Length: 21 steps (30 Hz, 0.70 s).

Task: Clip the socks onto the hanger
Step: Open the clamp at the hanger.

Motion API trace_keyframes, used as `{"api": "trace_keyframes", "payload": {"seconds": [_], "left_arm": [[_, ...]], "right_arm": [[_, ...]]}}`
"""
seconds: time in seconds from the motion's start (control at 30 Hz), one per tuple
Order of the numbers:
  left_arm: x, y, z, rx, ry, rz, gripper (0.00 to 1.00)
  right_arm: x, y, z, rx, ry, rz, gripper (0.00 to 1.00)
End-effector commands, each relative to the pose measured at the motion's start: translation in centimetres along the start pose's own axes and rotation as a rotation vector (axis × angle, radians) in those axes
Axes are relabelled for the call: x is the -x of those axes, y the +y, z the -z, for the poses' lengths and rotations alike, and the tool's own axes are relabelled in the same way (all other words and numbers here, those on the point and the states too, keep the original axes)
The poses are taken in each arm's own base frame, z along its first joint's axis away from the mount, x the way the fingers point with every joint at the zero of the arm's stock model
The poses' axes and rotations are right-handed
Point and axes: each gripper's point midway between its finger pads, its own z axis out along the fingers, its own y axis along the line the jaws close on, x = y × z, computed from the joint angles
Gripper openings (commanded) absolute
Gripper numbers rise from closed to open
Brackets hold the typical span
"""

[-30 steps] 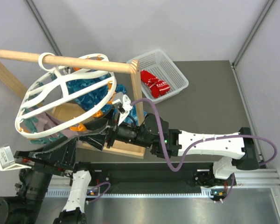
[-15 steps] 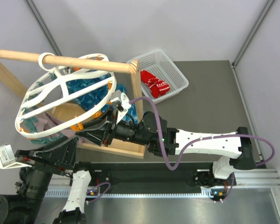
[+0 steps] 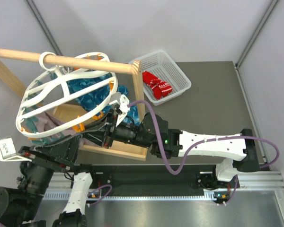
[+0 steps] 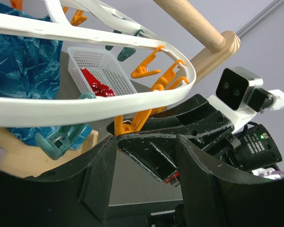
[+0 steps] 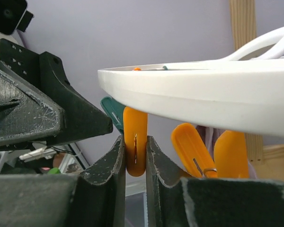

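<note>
The left gripper stands with jaws wide and empty just below the near rim of the white hanger; beyond its fingers the right gripper has its jaws pinched narrow on an orange clip hanging under that rim; the hanger hooks over the wooden rail; far right, the red socks lie in the white mesh basket, well apart from the hanger.

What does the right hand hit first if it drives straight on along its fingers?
The right hand is shut on an orange plastic clip; straight beyond it is the rim of the large white plastic oval hanger. Likely first contact, though the gap is hard to judge.
</note>
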Motion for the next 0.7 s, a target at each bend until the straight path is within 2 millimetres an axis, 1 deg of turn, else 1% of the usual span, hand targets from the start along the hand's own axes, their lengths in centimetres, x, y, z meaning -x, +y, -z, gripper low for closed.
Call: {"api": "trace_keyframes", "payload": {"seconds": [0.0,0.03,0.1,0.13,0.23,0.33,0.37,0.47,0.5,0.67], "left_arm": [[-0.4,1.2,-1.9,0.060,0.076,0.067,0.57],[-0.4,1.2,-2.0,0.064,0.079,0.067,0.57],[-0.3,1.7,-2.4,0.094,0.073,0.052,0.57],[-0.4,2.0,-2.5,0.115,0.077,0.050,0.57],[-0.6,2.6,-2.9,0.163,0.080,0.018,0.58],[-0.4,2.8,-3.2,0.182,0.068,-0.004,0.59],[0.0,2.9,-3.2,0.190,0.043,-0.006,0.59],[0.3,2.5,-3.6,0.179,0.037,0.004,0.59],[0.2,2.1,-3.8,0.160,0.046,0.007,0.59],[0.0,2.0,-4.0,0.154,0.058,0.000,0.59]], "right_arm": [[3.5,-0.4,0.0,-0.090,-0.057,0.078,0.00],[3.4,0.0,0.1,-0.095,-0.052,0.087,0.00],[3.3,-0.2,0.1,-0.123,-0.044,0.122,0.00],[3.2,0.2,0.2,-0.123,-0.040,0.131,0.00],[3.3,0.1,0.4,-0.142,-0.035,0.154,0.00],[3.5,-0.1,0.8,-0.157,-0.031,0.170,0.00],[3.7,-0.2,0.9,-0.161,-0.033,0.176,0.00],[3.4,-0.4,1.1,-0.166,-0.026,0.183,0.00],[3.5,-0.4,1.1,-0.166,-0.027,0.186,0.00],[3.6,-0.2,1.1,-0.159,-0.024,0.186,0.00]]}}
